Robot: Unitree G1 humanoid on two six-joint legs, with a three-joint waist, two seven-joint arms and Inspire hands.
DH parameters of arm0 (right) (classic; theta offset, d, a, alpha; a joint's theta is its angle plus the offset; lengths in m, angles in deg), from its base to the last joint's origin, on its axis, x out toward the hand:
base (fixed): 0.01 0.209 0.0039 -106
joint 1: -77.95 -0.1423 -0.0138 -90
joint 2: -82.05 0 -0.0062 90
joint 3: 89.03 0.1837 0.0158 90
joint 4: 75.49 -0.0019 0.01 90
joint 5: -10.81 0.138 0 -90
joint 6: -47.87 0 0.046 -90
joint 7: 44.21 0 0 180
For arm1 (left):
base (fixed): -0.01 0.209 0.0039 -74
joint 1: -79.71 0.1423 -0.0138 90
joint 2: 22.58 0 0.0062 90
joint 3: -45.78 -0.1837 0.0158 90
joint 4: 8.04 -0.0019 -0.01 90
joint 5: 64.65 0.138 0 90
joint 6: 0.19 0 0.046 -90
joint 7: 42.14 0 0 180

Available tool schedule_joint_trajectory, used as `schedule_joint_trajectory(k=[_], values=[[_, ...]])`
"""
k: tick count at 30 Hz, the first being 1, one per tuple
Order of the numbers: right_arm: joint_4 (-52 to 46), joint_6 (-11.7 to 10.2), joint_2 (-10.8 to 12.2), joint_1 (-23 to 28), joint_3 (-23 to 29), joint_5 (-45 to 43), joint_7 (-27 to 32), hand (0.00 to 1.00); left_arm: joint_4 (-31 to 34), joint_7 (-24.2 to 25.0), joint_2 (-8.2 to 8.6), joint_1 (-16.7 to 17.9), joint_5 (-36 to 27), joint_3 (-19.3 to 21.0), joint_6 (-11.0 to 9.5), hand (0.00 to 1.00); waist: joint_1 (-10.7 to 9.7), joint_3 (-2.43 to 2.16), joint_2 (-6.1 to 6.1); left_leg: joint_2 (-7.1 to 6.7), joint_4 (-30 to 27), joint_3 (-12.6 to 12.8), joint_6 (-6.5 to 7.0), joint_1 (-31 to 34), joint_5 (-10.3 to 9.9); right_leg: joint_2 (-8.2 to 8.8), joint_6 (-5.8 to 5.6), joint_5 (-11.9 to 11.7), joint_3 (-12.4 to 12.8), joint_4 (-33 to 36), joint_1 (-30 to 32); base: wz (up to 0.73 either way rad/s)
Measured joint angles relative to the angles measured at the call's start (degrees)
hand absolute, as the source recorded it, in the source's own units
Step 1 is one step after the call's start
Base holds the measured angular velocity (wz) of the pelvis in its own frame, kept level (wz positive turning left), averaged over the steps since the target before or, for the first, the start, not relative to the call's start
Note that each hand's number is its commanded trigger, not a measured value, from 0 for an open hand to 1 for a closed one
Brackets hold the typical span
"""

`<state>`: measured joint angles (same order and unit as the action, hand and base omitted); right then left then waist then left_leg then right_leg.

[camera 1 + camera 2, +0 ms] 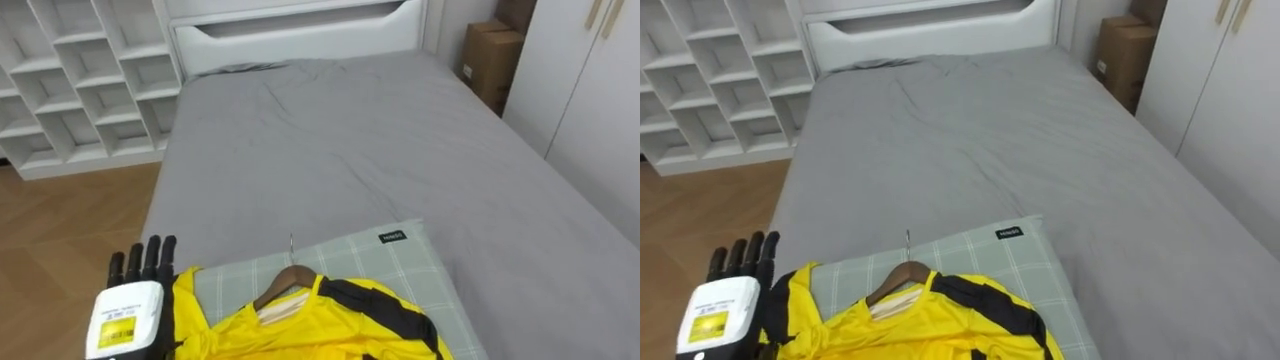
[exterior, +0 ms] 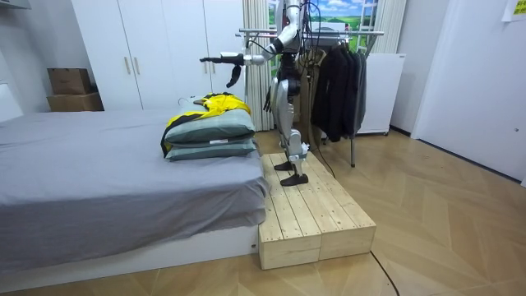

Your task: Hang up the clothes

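Currently the robot stands on a wooden platform (image 2: 316, 218) at the foot of a grey bed (image 1: 350, 140). A clothes rack (image 2: 337, 33) with dark garments is behind it.

The left hand (image 1: 140, 285) is raised at lower left, fingers straight and held close together, gripping nothing. It is well above the level of the yellow jersey (image 1: 300, 330).

The jersey lies flat on a checked pillow (image 1: 400, 260), already on a wooden hanger (image 1: 285, 280) whose hook points toward the headboard.

What is probably the right hand (image 2: 267, 103) hangs by the hip. It is open.
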<state>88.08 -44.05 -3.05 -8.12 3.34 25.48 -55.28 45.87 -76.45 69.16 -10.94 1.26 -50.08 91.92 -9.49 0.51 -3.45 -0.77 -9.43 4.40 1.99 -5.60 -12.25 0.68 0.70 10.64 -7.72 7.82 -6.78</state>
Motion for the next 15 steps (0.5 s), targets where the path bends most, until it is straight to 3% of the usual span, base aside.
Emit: schedule_joint_trajectory(k=[9,15], values=[[-0.1,0.0,0.0,0.0,0.1,0.0,0.0,0.00,0.1,2.4,0.02,-0.1,3.4,-1.1,0.6,0.00,-0.3,-0.06,-0.01,0.00,0.0,0.2,0.00,0.2,0.0,0.00,0.00,0.0,0.1,0.0,0.2,0.00],[0.2,-0.1,-0.1,-0.5,0.1,-0.8,-0.3,0.00,-0.4,4.1,0.22,-2.2,5.8,-1.4,0.5,0.00,-2.1,-0.08,-0.04,0.01,-0.2,0.2,0.01,0.3,0.0,0.04,0.02,0.0,0.1,0.3,0.1,0.01]])
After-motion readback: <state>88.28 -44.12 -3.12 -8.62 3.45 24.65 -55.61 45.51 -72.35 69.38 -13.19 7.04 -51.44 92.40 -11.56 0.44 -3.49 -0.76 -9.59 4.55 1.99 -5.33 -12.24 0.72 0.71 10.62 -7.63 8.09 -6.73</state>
